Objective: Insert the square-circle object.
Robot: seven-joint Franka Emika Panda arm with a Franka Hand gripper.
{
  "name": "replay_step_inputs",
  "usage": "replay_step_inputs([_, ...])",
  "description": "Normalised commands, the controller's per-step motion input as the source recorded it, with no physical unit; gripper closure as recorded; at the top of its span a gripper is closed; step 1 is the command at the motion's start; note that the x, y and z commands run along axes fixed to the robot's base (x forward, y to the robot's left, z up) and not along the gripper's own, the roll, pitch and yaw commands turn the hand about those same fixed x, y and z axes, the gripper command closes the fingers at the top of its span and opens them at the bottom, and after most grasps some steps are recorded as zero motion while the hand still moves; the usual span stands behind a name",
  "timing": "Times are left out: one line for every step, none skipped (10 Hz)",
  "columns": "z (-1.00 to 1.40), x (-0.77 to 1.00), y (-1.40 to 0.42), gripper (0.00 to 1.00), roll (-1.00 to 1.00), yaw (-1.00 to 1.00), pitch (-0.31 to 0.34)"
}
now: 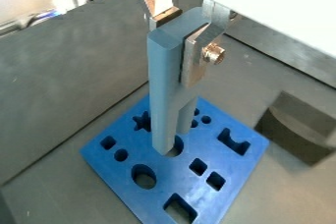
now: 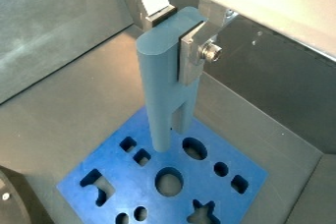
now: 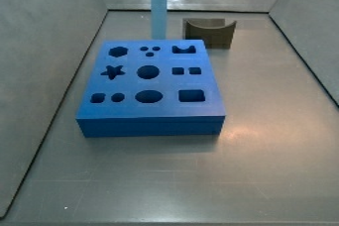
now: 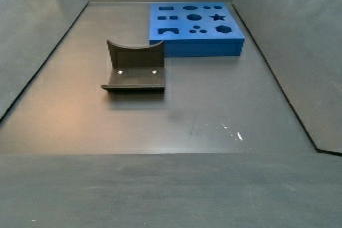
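My gripper [image 1: 182,36] is shut on the top end of the square-circle object [image 1: 168,90], a tall light-blue bar held upright; both show in both wrist views [image 2: 178,33] [image 2: 164,81]. A silver finger [image 1: 202,56] presses each side. The bar's forked lower end hangs over the holed top of the dark blue board [image 1: 98,159] [image 2: 132,174], next to a round hole; I cannot tell whether it touches. In a side view the bar [image 3: 159,2] comes down to the far edge of the board [image 3: 153,111], and the gripper is out of view. The board also shows in a side view [image 4: 201,50].
An olive-brown block with a curved notch [image 3: 208,32] [image 4: 134,67] [image 1: 300,125] stands on the grey floor beside the board. Sloping grey walls [image 3: 54,81] enclose the floor on all sides.
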Motion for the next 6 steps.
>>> replay_step_inputs([0.00,-0.14,-0.17,1.00,0.08,-0.84,0.000])
replay_step_inputs([0.00,-0.19,-0.23,1.00,0.08,-0.77,0.000])
replay_step_inputs([0.00,-0.22,-0.25,1.00,0.08,-0.73,0.003])
replay_step_inputs([-0.05,-0.19,-0.23,1.00,0.06,-0.78,0.000])
replay_step_inputs([-0.06,-0.15,-0.18,1.00,0.05,-0.83,0.000])
replay_step_inputs([-0.22,-0.15,-0.03,1.00,0.00,-0.93,0.000])
